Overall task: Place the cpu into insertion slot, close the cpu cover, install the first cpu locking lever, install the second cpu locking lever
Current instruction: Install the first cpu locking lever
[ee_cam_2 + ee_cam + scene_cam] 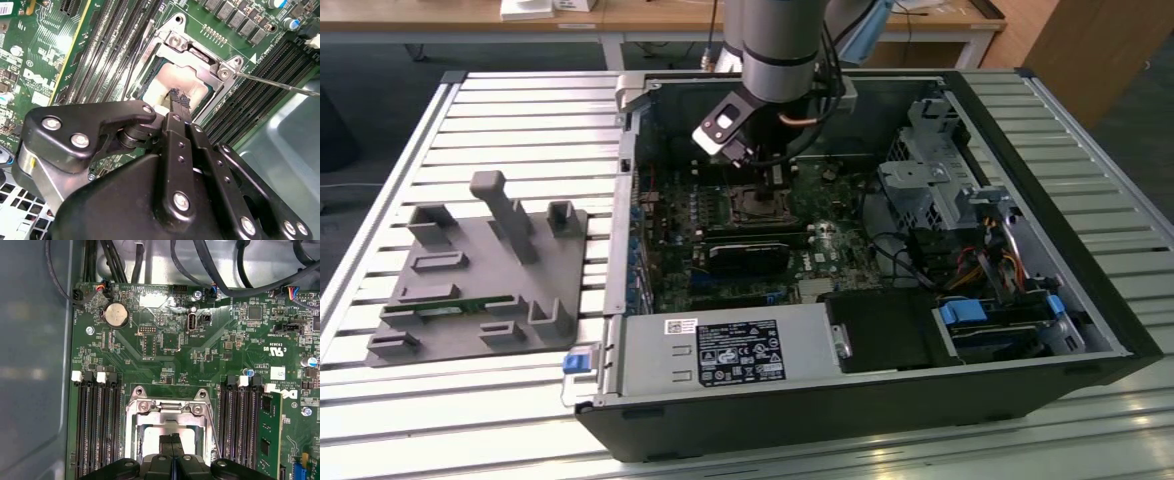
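Claw (180,99), clenched and empty, tips at the seated cpu (162,80); cover (195,48) lies down over it; lever (280,86) juts free, so lever steps appear unfinished.

This looks like a robotics lab or test workshop. An industrial arm (774,40) holds its fingers (166,445) inside an open computer case (854,410), which lies on its side on a counter (520,120) of slatted aluminium profile. Well apart from the fingers, to the exterior view's left, sits a grey fixture plate (467,270) with moulded part holders. Beyond the fingers, past the counter, stand wooden desks (654,18).
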`<state>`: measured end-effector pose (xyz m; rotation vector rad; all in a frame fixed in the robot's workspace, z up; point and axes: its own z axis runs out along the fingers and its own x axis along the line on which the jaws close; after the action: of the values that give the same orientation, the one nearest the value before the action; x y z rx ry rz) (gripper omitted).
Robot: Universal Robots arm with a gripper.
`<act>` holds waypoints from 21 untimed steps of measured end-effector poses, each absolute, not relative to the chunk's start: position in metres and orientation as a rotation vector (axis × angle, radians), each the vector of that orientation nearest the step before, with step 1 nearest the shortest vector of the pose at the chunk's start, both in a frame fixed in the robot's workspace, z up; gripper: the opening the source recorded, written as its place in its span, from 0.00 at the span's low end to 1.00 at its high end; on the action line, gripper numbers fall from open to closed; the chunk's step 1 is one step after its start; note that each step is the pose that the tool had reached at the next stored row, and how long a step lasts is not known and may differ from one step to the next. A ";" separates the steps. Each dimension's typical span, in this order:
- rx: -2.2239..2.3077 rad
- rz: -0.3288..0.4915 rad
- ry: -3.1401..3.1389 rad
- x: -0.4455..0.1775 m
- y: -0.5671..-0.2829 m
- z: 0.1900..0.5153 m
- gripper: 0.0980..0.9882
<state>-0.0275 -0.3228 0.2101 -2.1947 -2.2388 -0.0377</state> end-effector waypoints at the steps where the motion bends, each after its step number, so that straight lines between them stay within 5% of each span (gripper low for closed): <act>1: -2.195 -0.038 -2.239 -0.028 -0.323 0.211 0.02; 21: -2.195 -0.037 -2.239 -0.027 -0.323 0.221 0.02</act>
<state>-0.0275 -0.3228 0.2210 -2.1949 -2.2390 -0.0372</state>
